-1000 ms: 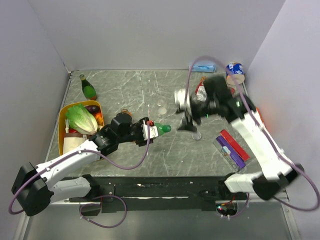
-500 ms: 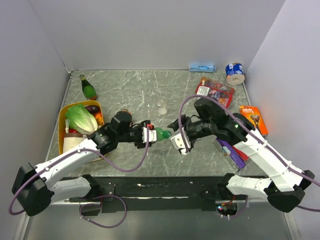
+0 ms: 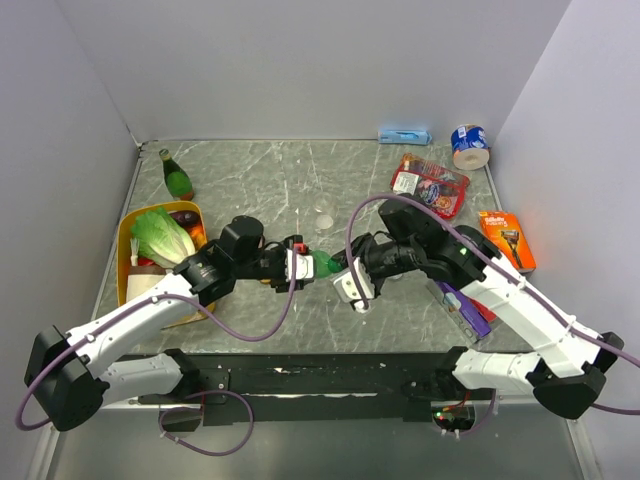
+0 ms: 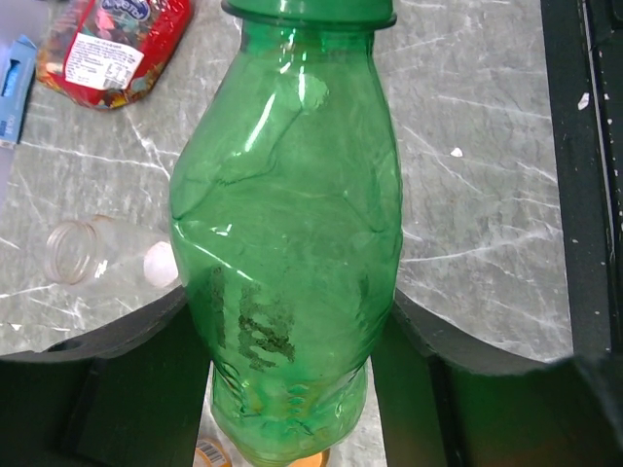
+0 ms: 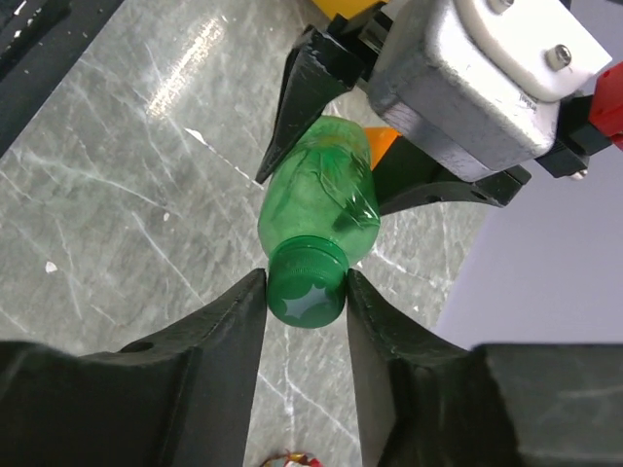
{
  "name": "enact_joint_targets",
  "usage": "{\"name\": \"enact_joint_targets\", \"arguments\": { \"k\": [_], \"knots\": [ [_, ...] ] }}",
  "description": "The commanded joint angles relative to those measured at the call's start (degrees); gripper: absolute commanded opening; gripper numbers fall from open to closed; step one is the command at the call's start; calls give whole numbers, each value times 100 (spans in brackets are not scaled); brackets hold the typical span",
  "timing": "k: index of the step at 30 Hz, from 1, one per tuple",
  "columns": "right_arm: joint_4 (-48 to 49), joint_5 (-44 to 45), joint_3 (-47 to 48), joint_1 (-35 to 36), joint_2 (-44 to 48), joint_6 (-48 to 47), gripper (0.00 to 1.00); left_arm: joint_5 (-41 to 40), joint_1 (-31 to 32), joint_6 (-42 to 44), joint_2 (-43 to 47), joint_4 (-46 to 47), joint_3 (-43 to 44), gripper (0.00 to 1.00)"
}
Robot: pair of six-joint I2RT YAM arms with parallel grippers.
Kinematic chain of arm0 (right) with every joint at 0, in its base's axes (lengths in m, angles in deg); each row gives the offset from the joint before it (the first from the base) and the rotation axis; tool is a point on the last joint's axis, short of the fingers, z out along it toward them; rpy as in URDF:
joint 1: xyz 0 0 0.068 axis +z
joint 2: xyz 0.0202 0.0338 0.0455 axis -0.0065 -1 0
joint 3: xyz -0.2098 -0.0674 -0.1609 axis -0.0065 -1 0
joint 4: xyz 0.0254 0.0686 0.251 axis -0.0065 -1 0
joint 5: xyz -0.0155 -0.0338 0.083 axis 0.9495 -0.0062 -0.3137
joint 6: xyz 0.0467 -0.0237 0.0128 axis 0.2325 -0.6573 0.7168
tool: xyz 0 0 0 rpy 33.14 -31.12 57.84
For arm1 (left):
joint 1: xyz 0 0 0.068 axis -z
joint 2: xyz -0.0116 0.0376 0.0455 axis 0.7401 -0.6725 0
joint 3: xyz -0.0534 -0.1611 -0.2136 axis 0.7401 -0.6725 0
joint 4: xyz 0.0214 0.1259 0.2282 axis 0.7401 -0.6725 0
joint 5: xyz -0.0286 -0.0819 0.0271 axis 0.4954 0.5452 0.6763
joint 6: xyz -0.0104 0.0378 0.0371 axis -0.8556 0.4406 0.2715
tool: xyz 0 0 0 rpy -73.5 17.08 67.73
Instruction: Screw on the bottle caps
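Observation:
My left gripper (image 3: 302,266) is shut on the body of the bright green bottle (image 3: 321,265), holding it on its side above the table with the neck pointing right. The bottle (image 4: 287,224) fills the left wrist view between the two fingers. A green cap (image 5: 307,285) sits on its neck. My right gripper (image 5: 305,288) is shut on that cap, one finger touching each side. In the top view the right gripper (image 3: 345,276) meets the bottle's mouth. A clear bottle (image 3: 323,212) without a cap stands further back. A patch of the orange bottle (image 5: 387,139) shows behind the green one.
A yellow bin (image 3: 126,232) with lettuce is at the left, and a dark-green bottle stands behind it. At the right are a red snack packet (image 3: 428,183), a blue can (image 3: 469,145), an orange razor pack (image 3: 508,238) and a purple pack (image 3: 465,303).
The right arm swung in from the back right to the green bottle's neck, and its jaws narrowed onto the cap. The left arm kept its hold on the bottle, barely moving.

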Motion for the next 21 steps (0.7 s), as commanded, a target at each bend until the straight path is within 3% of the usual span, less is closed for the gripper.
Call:
{"name": "enact_joint_targets", "arguments": {
  "k": [1, 5, 8, 9, 10, 11, 12, 13, 15, 21],
  "knots": [
    [243, 87, 35, 37, -33, 255, 39, 220, -20, 116, -11, 142, 209, 1],
    [619, 122, 44, 11, -86, 974, 16, 80, -20, -59, -11, 431, 113, 1],
    [1191, 384, 524, -77, -410, 2772, 0, -868, -11, -1042, 25, 1578, -106, 1],
    [1462, 534, 727, -156, -550, 4336, 0, -1201, 32, -1445, 33, 1906, -142, 1],
    [1369, 587, 1008, -252, -961, 5178, 0, -2240, 94, -1623, 25, 2213, -203, 1],
    [1133, 353, 1776, -627, -1252, 5909, 0, -2694, 268, -1677, -19, 2695, -230, 1],
    [783, -145, 2184, -796, -1568, 7343, 0, -3038, 340, -1599, -72, 2874, -222, 1],
    [135, -368, 2554, -955, -2250, 8053, 0, -3433, 401, -1511, -220, 3041, -204, 1],
    [302, -1618, 2393, -1349, -2581, 9686, 0, -4112, 472, -1205, -361, 3427, -160, 1],
    [76, -1381, 2874, -1431, -3065, 9773, 0, -4842, 481, -930, -845, 3271, 51, 1]
  ]
}}
